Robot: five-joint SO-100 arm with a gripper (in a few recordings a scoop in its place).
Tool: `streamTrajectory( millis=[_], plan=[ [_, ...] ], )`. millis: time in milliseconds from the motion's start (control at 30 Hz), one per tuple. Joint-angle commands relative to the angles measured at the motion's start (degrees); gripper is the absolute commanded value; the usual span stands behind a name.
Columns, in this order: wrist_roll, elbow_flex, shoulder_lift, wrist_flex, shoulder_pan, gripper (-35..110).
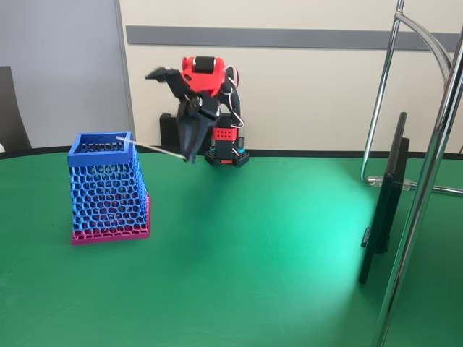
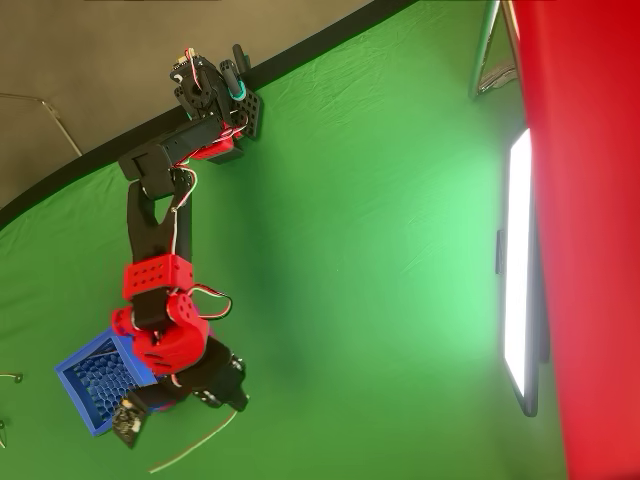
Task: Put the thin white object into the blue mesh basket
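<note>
One thin, slightly curved white stick [image 1: 154,150] is seen clamped in the black two-finger gripper [image 1: 191,155], held level in the air beside the rim of one tall blue honeycomb-mesh basket with a pink base [image 1: 108,190]. One red-and-black arm [image 2: 152,240] is counted. A green cloth table [image 1: 253,246] is noted, backed by a beige wall [image 1: 304,94].

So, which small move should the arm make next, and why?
Probably a short shift toward the blue mesh basket, then tilting the stick's free end down. In the fixed view the gripper is shut on the thin white object, which lies nearly level, its far tip just at the basket's rim and not inside. Releasing now might let it fall outside.
</note>
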Motion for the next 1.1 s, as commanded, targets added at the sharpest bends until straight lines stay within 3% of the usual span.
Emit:
streamTrajectory(
  millis=[0,300,467,733,1067],
  plan=[
    [8.2,-4.2,4.3,-1.7,2.4,1],
    [33.5,-4.1,8.1,-3.3,8.0,1],
    [50.8,5.0,11.6,-8.3,11.8,1],
    [62.9,19.2,15.7,-18.2,16.2,1],
    [72.9,30.1,24.8,-19.8,22.1,3]
  ],
)
